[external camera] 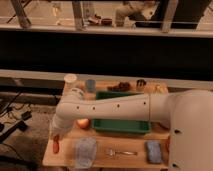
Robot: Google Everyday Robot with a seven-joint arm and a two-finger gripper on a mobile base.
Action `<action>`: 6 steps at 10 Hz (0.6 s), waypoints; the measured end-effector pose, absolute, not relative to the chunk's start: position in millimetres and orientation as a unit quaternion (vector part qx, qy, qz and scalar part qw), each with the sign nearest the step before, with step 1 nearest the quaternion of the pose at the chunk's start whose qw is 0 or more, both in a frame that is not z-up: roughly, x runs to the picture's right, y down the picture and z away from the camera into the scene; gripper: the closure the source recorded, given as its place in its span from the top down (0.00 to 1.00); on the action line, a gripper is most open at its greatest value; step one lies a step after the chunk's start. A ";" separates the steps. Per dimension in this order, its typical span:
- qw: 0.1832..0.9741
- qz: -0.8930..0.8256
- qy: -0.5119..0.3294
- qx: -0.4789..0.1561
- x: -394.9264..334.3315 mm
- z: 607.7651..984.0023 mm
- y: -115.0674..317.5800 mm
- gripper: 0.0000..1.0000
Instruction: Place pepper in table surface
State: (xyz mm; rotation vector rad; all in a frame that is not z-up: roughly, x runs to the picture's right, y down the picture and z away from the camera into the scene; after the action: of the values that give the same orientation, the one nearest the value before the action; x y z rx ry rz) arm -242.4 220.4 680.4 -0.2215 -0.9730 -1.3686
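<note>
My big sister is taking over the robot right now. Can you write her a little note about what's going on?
Gripper: shut, above the table's front-left corner, holding the pepper.
Pepper: held above the front-left edge of the table surface.
Nearby: apple beside the green tray; grey cloth and fork along the front.
Done: pepper raised slightly over the table.
Left: release the pepper, lift the arm away.
</note>
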 end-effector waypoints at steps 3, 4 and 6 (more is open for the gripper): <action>0.657 -0.607 -0.434 -0.111 -243.2 689.5 236.7 0.06; 0.657 -0.604 -0.435 -0.117 -240.6 695.2 242.7 0.06; 0.658 -0.599 -0.437 -0.129 -235.7 705.7 254.3 0.06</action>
State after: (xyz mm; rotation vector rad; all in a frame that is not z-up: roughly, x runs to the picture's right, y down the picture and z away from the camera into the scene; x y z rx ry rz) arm -235.7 254.3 705.7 -0.2918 -0.9903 -1.3562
